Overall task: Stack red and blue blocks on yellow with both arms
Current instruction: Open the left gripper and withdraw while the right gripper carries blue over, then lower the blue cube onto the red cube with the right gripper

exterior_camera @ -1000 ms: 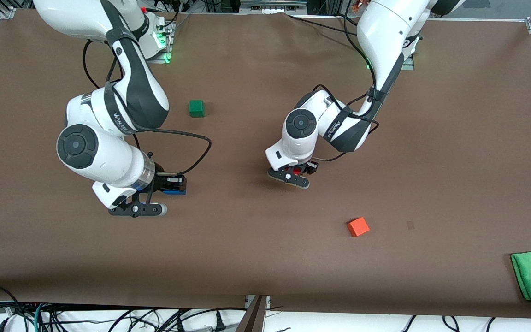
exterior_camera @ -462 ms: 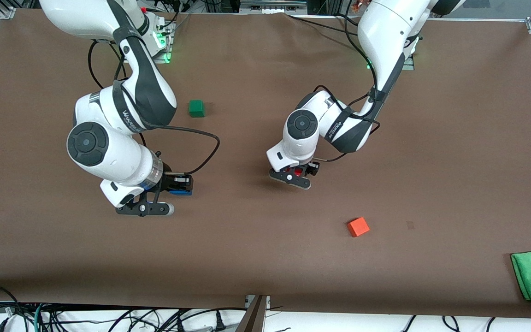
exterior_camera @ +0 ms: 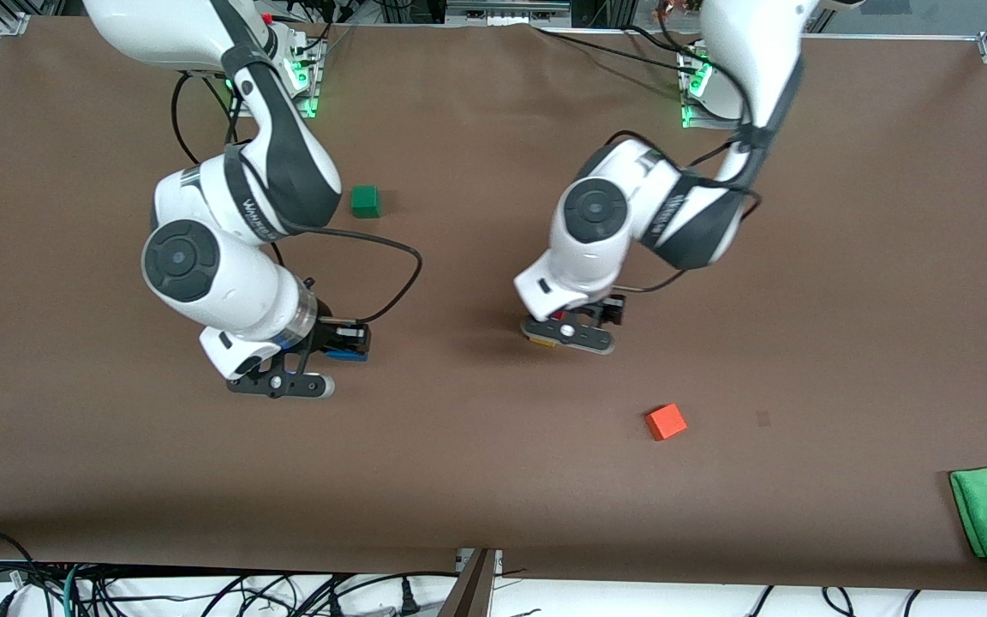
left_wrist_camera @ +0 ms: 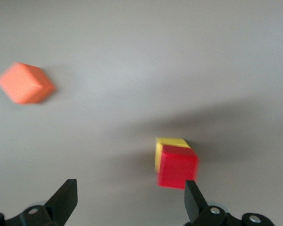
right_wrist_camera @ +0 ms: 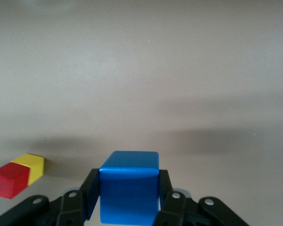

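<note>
In the front view the left gripper (exterior_camera: 569,336) hangs over the table's middle, the yellow cube (exterior_camera: 538,340) peeking out at its 9 o'clock edge; the orange cube (exterior_camera: 666,422) lies at its 4 o'clock, nearer the camera. The right gripper (exterior_camera: 322,360) is over bare table toward the right arm's end, the blue cube (exterior_camera: 348,354) showing between its fingers, with the green cube (exterior_camera: 365,201) toward 12 o'clock. In the left wrist view the 2 fingers (left_wrist_camera: 64,200) stand wide apart, holding nothing, above the red cube (left_wrist_camera: 177,166), which sits on the yellow cube (left_wrist_camera: 170,141) (slightly offset). In the right wrist view the jaws clamp the blue cube (right_wrist_camera: 129,186); the red cube (right_wrist_camera: 9,180) on the yellow one (right_wrist_camera: 30,163) lies at 9 o'clock.
</note>
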Controlling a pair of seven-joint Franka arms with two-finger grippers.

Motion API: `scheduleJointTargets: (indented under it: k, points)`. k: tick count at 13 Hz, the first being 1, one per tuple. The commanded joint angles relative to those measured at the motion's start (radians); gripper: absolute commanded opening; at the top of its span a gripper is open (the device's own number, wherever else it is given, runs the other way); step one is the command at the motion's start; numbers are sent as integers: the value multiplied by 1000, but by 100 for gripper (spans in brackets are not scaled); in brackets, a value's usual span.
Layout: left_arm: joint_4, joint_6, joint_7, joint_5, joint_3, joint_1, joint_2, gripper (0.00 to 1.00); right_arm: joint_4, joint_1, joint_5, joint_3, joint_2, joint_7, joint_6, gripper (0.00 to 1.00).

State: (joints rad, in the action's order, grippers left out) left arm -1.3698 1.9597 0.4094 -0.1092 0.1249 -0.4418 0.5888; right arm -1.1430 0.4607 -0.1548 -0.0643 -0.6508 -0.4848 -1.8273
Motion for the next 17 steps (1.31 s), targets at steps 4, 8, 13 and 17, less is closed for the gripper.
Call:
scheduleJointTargets:
  k: [4,8,13,17]
  points:
    - [23,-172,-162,-12,-1,182,-147,100,38,177,-11,-5,-70,-401,-148,24]
    - [38,-385,-243,-14,-10,339,-283,100,80,289,-9,-5,-153,-688,-294,25]
    - [-51,-484,-326,44,-42,440,-428,100,97,381,32,-14,-220,-871,-354,28]
    - [-51,-483,-327,80,-42,495,-406,100,97,400,81,-15,-239,-887,-356,29]
